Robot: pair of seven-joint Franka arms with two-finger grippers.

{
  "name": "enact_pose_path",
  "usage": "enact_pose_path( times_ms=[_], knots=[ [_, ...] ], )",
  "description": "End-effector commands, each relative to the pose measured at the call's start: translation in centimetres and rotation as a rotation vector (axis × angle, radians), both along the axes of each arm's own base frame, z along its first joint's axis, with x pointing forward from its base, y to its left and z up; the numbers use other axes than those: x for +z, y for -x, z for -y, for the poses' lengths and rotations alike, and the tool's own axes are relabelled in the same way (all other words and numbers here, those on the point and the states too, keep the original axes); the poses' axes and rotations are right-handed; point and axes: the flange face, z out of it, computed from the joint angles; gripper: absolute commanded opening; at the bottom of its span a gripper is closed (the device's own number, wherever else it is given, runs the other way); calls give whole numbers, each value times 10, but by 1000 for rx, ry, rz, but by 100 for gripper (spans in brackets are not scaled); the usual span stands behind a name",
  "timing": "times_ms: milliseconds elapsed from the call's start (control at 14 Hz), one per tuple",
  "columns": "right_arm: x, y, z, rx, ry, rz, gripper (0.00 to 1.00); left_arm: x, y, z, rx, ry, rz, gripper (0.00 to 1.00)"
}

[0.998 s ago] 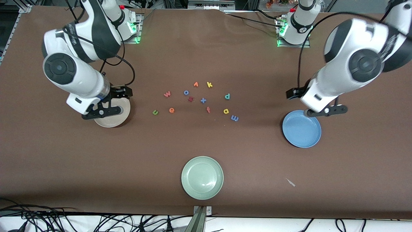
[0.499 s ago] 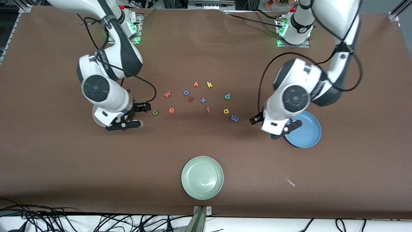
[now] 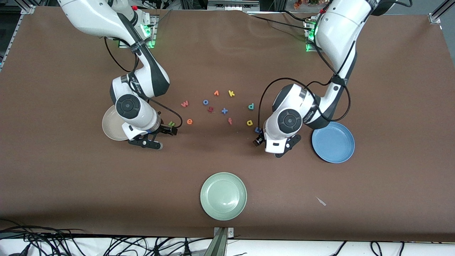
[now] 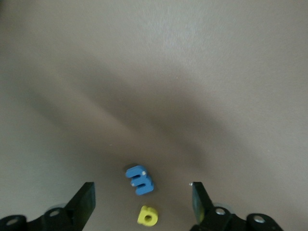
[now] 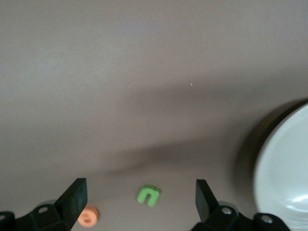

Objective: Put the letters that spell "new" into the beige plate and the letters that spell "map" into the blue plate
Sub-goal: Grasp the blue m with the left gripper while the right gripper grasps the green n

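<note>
In the right wrist view, my right gripper [image 5: 139,192] hangs open over the green n [image 5: 148,195], with the orange e [image 5: 88,216] beside one finger and the beige plate [image 5: 284,178] close by. In the front view the n [image 3: 171,123], e [image 3: 189,121] and pinkish-red w [image 3: 185,104] lie on the table, and the arm partly covers the beige plate [image 3: 111,125]. My left gripper [image 4: 143,192] is open over the blue m [image 4: 140,179] and yellow a [image 4: 147,215]. The teal p [image 3: 251,106] lies farther from the front camera. The blue plate [image 3: 333,142] sits toward the left arm's end.
Other loose letters lie among them: an orange v [image 3: 216,93], yellow k [image 3: 231,93], blue o [image 3: 205,102], blue x [image 3: 224,111] and red f [image 3: 230,121]. A pale green plate [image 3: 223,196] sits nearest the front camera. A small white scrap [image 3: 321,201] lies near it.
Both arms have swung in from the plates toward the letters. The right gripper went from over the beige plate to the n, the left from the blue plate to the m.
</note>
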Motion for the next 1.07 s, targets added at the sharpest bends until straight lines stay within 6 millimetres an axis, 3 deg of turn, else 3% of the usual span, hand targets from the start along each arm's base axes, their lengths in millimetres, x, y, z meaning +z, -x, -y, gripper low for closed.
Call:
enact_pose_path(
  times_ms=[0,356,641,855,998],
  knots=[
    [-26,21,-25,-166,-29,23,100,-16,10,0,55,42,25,76],
    [-42,47,-22,-220,-9,-1,100,-44,35,8,37,27,-6,75],
    [-45,67,-12,-219,-19,21,100,-51,43,13,26,25,-5,75],
    [-56,81,-6,-221,-29,38,99,-59,46,14,23,20,-15,69],
    [-62,84,-3,-222,-36,50,97,-59,44,12,27,20,-15,57]
  ],
)
